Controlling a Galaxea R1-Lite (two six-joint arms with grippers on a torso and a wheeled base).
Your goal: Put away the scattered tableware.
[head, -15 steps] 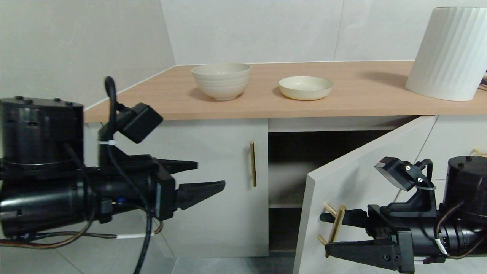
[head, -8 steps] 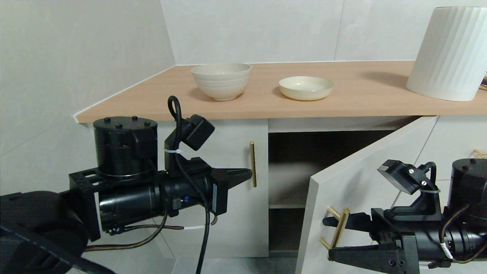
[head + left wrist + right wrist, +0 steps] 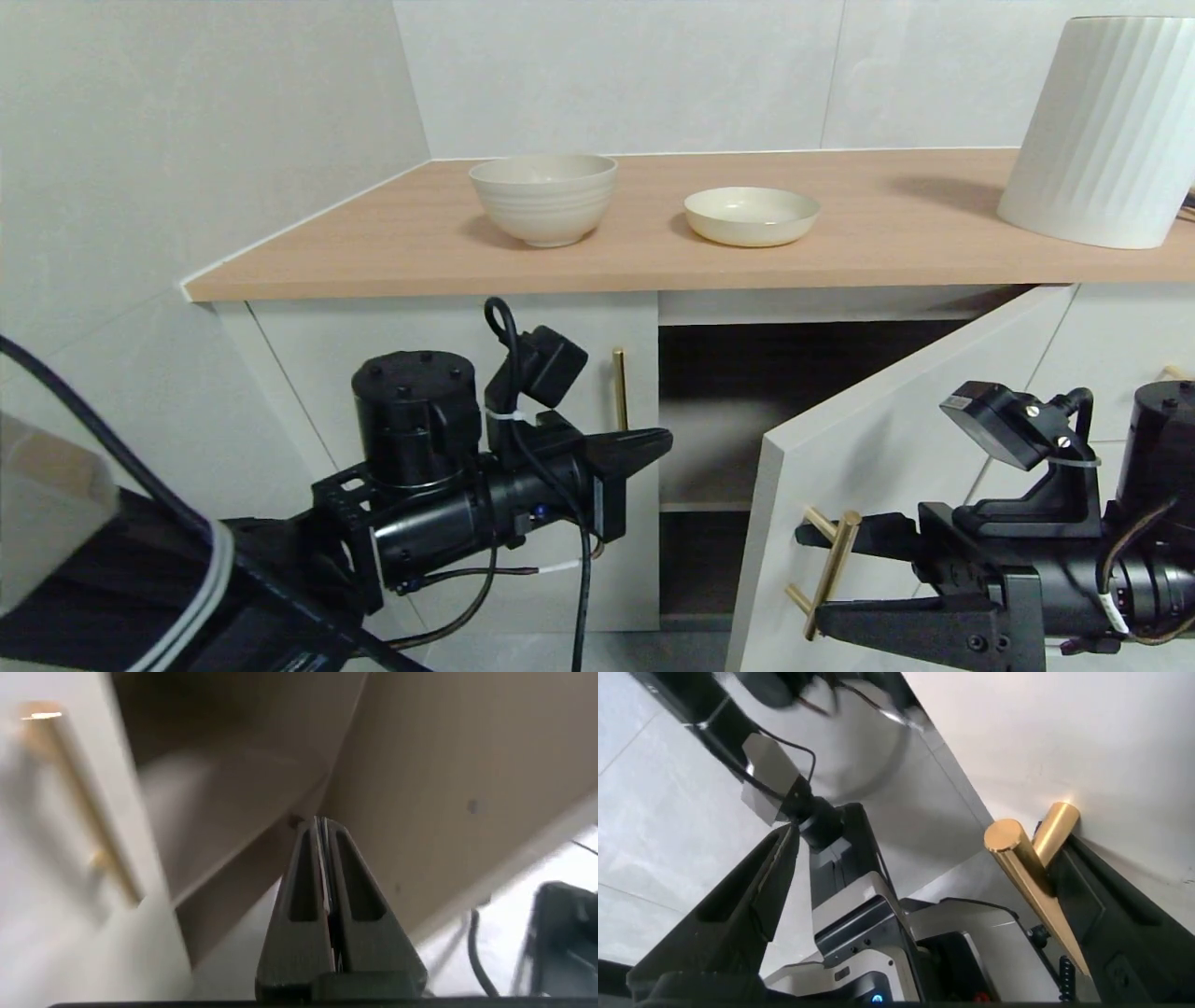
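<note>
On the wooden counter [image 3: 896, 233] stand 2 pieces of tableware: a deep cream bowl [image 3: 543, 198] with ribs on its side, and to its right a shallow cream dish [image 3: 752, 215]. They are near each other but do not touch, and both are upright. At the far right end of the counter stands a tall white ribbed container [image 3: 1102, 131], well apart from the dish.

Under the counter is a cupboard [image 3: 803, 303]. Its left door [image 3: 448, 327] is closed and carries an upright brass handle [image 3: 620, 401]. Its right door [image 3: 868, 467] stands open toward the robot, so the dark inside with 1 shelf [image 3: 700, 504] can be seen.

The left hand [image 3: 653, 446] is low in front of the left door, just beside the brass handle, and it points to the open compartment. Its 2 fingers [image 3: 301, 896] are pressed together with nothing between them.

The right hand [image 3: 826, 579] is at the outer edge of the right door. Its fingers [image 3: 887, 627] are spread wide, 1 on each side of the door's gold bar [image 3: 831, 569], which lies between them. The hand is not closed on the bar. In the right wrist view the gold bar [image 3: 1036, 859] is just beside 1 finger, and I cannot tell whether it touches it.
</note>
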